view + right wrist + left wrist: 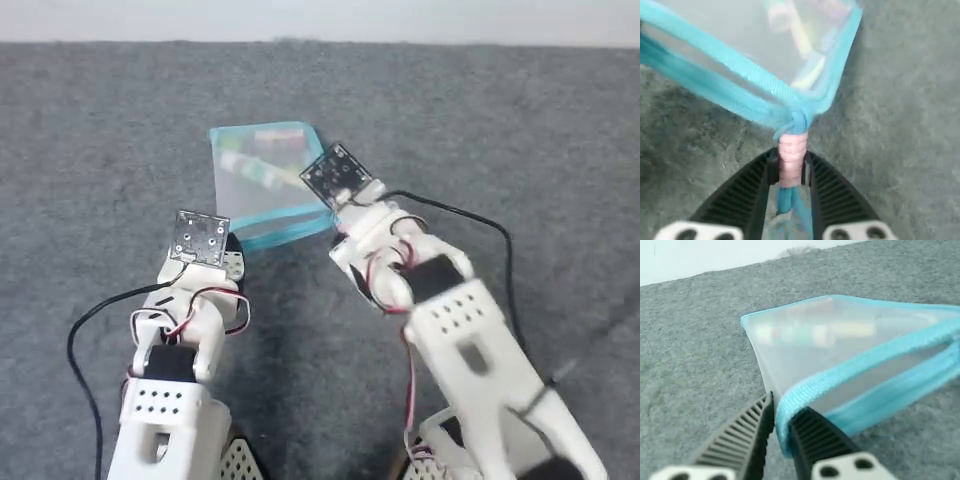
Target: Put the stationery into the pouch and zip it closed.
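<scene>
A translucent pouch with teal trim lies on the grey carpet, and stationery shows through its wall. In the left wrist view my left gripper is shut on the corner of the pouch's teal zipper edge, with the pouch body lifted beyond it. In the right wrist view my right gripper is shut on the pink zipper pull at the other end of the zipper band. Pens and coloured items blur behind the plastic. From above, both grippers sit at the pouch's near edge.
Grey carpet covers the table on all sides of the pouch. A pale wall runs along the far edge. Black cables trail from both arms, one looping to the right of the right arm.
</scene>
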You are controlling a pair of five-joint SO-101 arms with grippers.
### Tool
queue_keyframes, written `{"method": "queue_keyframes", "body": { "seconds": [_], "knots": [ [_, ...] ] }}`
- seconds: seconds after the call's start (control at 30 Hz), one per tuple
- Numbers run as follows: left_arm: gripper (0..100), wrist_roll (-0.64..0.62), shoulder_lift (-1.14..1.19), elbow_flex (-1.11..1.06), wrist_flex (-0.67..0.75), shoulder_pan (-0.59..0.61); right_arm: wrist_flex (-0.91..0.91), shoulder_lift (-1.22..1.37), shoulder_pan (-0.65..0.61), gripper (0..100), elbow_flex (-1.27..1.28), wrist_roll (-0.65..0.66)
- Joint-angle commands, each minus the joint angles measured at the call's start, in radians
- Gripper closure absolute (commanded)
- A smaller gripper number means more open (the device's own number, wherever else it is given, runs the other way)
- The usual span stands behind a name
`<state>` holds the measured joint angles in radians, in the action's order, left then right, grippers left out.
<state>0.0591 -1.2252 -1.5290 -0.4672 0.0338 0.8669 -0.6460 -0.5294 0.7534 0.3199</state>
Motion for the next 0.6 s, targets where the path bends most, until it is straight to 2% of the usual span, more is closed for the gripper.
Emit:
{"method": "queue_keyframes", "body": {
  "seconds": [0.0,0.1,0.23,0.43,0.57],
  "knots": [
    [98,0.006,0.002,0.059,0.031,-0.043,0.036,-0.050,-0.050,99.2,-0.046,0.049],
    [95,0.012,-0.005,0.036,0.032,-0.077,0.053,-0.031,-0.079,99.2,-0.029,0.060],
    [99,0.014,0.003,0.033,0.034,-0.078,0.067,-0.105,-0.082,99.3,-0.034,0.055],
    [99,0.008,-0.005,0.033,0.031,-0.064,0.160,-0.185,-0.047,98.7,0.012,0.054],
    [99,0.006,-0.005,0.033,0.032,-0.066,0.018,-0.116,-0.051,90.3,0.173,-0.011]
  ]
}}
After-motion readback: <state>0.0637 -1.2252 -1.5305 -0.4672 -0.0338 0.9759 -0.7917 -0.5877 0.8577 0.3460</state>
